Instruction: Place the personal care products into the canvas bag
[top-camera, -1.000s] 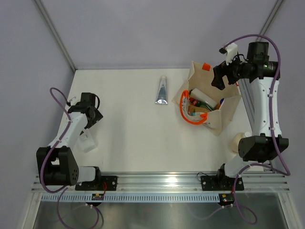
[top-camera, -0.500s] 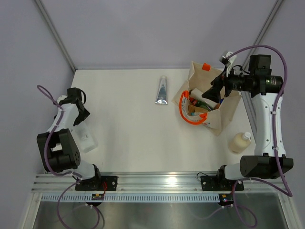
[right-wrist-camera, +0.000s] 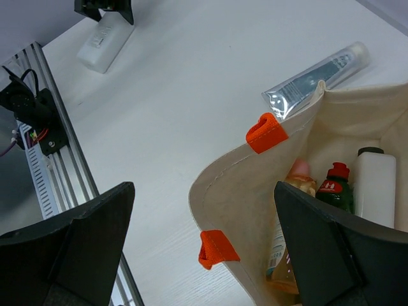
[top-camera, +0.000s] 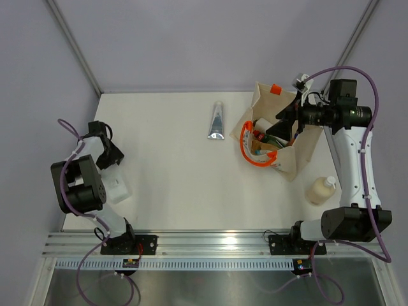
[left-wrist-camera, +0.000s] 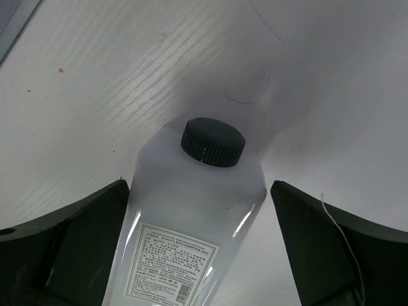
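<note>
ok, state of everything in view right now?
left tool: open, straddling the table bottle
white dark-capped bottle on table: lying down, capped
right tool: open, empty, above bag
canvas bag: mouth open, bottles inside
green red-capped bottle: in bag, capped
white bottle in bag: capped
silver tube: flat on table, outside bag
cream pump bottle: on table, outside bag

White table [top-camera: 172, 172], lavender walls [top-camera: 210, 44]
</note>
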Robot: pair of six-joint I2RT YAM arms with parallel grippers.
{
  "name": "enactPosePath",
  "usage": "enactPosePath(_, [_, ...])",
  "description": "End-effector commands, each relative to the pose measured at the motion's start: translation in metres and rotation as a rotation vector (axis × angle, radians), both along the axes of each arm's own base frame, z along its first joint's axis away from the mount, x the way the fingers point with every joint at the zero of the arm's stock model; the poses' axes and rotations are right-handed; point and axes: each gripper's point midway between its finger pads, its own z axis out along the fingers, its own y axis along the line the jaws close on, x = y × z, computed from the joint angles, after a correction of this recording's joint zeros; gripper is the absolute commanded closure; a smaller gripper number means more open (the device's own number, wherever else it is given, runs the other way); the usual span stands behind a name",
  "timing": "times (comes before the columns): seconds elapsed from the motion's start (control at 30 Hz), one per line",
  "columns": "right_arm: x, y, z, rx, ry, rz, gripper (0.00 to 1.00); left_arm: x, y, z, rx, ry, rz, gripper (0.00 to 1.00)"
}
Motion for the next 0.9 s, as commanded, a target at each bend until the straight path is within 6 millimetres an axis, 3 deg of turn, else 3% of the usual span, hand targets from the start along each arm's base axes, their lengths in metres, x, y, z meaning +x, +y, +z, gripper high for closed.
enactPosePath(0.0, [-0.014, 0.011, 0.015, 0.060, -0.063, 0.072, 0.00, -0.012, -0.021, -0.023, -0.131, 0.031, -0.039, 0.01])
enactPosePath(0.3, [-0.037, 0.024, 0.012, 0.148, -0.062, 0.160, 0.00, -0.015, -0.063, -0.037, -0.369, -0.036, -0.098, 0.01])
enactPosePath(0.37, [-0.042, 0.025, 0.009, 0.156, -0.065, 0.168, 0.00, -0.012, -0.070, -0.038, -0.401, -0.059, -0.127, 0.07])
enactPosePath(0.4, [-0.043, 0.026, 0.008, 0.160, -0.063, 0.169, 0.01, -0.008, -0.074, -0.038, -0.421, -0.077, -0.144, 0.12])
enactPosePath(0.43, [-0.046, 0.026, 0.006, 0.164, -0.071, 0.173, 0.00, -0.006, -0.075, -0.039, -0.427, -0.081, -0.160, 0.26])
enactPosePath(0.5, [-0.049, 0.027, 0.002, 0.170, -0.069, 0.174, 0.01, -0.001, -0.082, -0.036, -0.466, -0.111, -0.191, 0.42])
enactPosePath(0.53, [-0.050, 0.028, -0.005, 0.171, -0.063, 0.178, 0.00, 0.003, -0.087, -0.033, -0.488, -0.134, -0.210, 0.59])
enactPosePath(0.57, [-0.053, 0.030, -0.007, 0.166, -0.064, 0.181, 0.00, 0.007, -0.093, -0.029, -0.511, -0.161, -0.240, 0.68])
enactPosePath(0.7, [-0.069, 0.050, -0.028, 0.086, -0.055, 0.243, 0.01, 0.032, -0.142, 0.013, -0.641, -0.343, -0.418, 0.97])
enactPosePath(0.73, [-0.068, 0.057, -0.032, 0.062, -0.061, 0.252, 0.01, 0.035, -0.154, 0.021, -0.663, -0.371, -0.452, 1.00])
enactPosePath(0.8, [-0.073, 0.077, -0.047, -0.017, -0.031, 0.271, 0.01, 0.044, -0.200, 0.048, -0.759, -0.451, -0.558, 1.00])
enactPosePath(0.83, [-0.061, 0.081, -0.050, -0.058, -0.056, 0.230, 0.01, 0.048, -0.215, 0.063, -0.777, -0.493, -0.593, 1.00])
enactPosePath(0.87, [-0.063, 0.097, -0.055, -0.066, -0.031, 0.251, 0.01, 0.045, -0.244, 0.075, -0.834, -0.503, -0.622, 1.00])
